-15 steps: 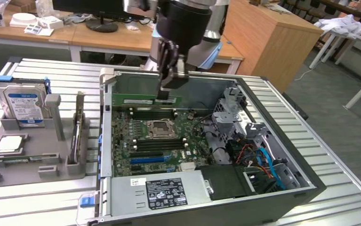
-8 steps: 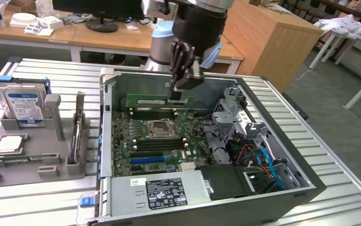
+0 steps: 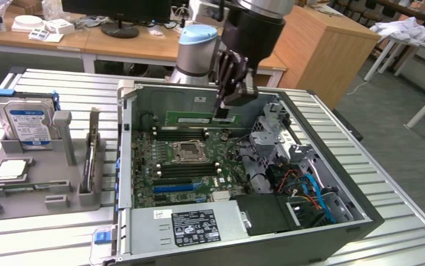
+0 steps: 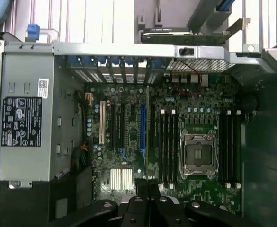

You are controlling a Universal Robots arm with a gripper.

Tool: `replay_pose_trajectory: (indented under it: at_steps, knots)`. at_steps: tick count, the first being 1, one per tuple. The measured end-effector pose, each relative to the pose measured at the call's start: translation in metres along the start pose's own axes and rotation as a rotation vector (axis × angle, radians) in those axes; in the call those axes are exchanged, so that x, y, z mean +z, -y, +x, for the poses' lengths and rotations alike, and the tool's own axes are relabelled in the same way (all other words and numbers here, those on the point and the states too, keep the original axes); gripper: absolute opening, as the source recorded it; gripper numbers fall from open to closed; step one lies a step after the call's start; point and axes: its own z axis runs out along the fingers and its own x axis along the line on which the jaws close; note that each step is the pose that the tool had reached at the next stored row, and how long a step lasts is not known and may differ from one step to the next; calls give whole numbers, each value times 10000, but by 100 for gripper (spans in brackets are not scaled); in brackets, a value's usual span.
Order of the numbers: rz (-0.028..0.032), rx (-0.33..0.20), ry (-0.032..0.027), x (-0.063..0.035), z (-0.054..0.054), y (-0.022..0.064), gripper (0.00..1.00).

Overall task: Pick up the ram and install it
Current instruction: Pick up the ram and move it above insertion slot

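Nearest the camera is the dark near wall of the open computer case (image 3: pixel 345 233), which lies on a slatted metal table (image 3: pixel 397 172). Inside it, a silver power supply (image 3: pixel 190 221) with a black label fills the near end. Beyond that lies the green motherboard (image 3: pixel 197 166), its square CPU socket (image 3: pixel 188 149) between two banks of black memory slots (image 3: pixel 190 133). Just beside the case, on the exterior view's left, a grey tray (image 3: pixel 50 188) holds an upright hard drive (image 3: pixel 27 119) with a blue label and a small silver CPU chip (image 3: pixel 11 169) lying flat. My gripper (image 3: pixel 223 116) hangs over the middle of the motherboard, fingers clamped on one end of the ram (image 3: pixel 190 118). The green stick is held level in the air, lengthwise beside the near bank of slots.
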Motion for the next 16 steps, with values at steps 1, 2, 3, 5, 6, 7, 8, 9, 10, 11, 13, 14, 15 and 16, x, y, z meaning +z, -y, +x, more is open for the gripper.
replay_pose_trajectory:
  at_steps: [1,2,3,5,6,7,8,9,10,11,13,14,15,16]
  knots:
    - [0,0,-1,-2,0,29,11]
    - [-1,-2,-1,-3,1,47,11]
    - [-1,-2,-1,-3,1,50,11]
    - [0,-2,0,-3,0,51,11]
    - [-1,-1,0,-3,0,51,11]
    - [0,0,0,-3,-2,51,11]
    - [0,2,1,-1,-18,50,11]
    - [-1,0,0,0,-37,51,11]
    - [0,-1,0,1,-59,51,11]
    - [0,-1,1,4,-83,51,11]
    - [0,-1,0,8,-134,51,11]
    - [0,-1,0,10,-160,52,11]
    - [0,-1,0,12,-187,52,11]
    - [0,-1,0,15,-214,52,11]
